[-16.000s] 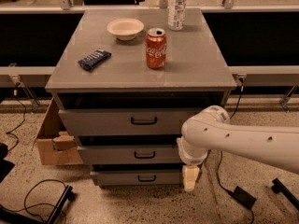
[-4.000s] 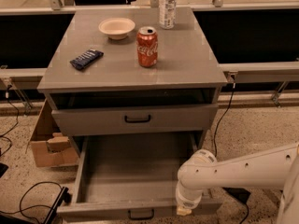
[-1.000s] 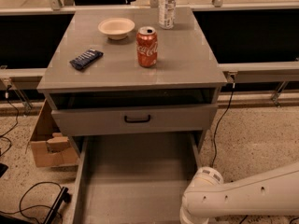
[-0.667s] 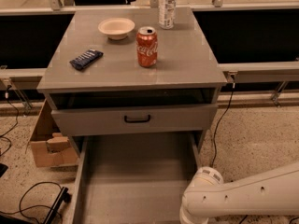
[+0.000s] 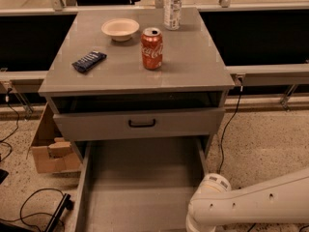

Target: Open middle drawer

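The robot's white arm [image 5: 251,204] reaches in low from the right. Its gripper drops below the bottom edge at the front right corner of the wide grey middle drawer [image 5: 140,182]; I cannot tell its grasp. That drawer stands pulled far out beneath the taller grey top drawer [image 5: 96,125], itself slightly ajar. On the grey counter [image 5: 193,66] stand a red soda can [image 5: 151,48], a dark blue snack packet [image 5: 89,61], a cream bowl [image 5: 120,29] and, farthest, a clear plastic bottle [image 5: 173,6].
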Controlling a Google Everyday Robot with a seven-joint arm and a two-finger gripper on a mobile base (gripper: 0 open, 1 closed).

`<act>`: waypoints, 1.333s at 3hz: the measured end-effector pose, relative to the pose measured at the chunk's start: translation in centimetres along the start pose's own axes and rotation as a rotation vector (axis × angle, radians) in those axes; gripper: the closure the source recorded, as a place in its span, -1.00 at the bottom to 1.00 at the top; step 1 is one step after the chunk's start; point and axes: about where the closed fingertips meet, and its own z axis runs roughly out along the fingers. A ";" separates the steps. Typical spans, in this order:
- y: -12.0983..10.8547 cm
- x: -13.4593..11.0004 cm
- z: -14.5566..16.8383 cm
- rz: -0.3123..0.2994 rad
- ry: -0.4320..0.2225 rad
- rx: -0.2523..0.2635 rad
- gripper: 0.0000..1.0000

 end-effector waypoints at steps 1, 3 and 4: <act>0.0 0.0 0.0 0.000 0.000 -0.001 -1.00; -0.2 -0.4 -2.0 -0.047 0.012 0.031 -1.00; -1.9 -0.8 -7.8 -0.054 0.009 0.094 -1.00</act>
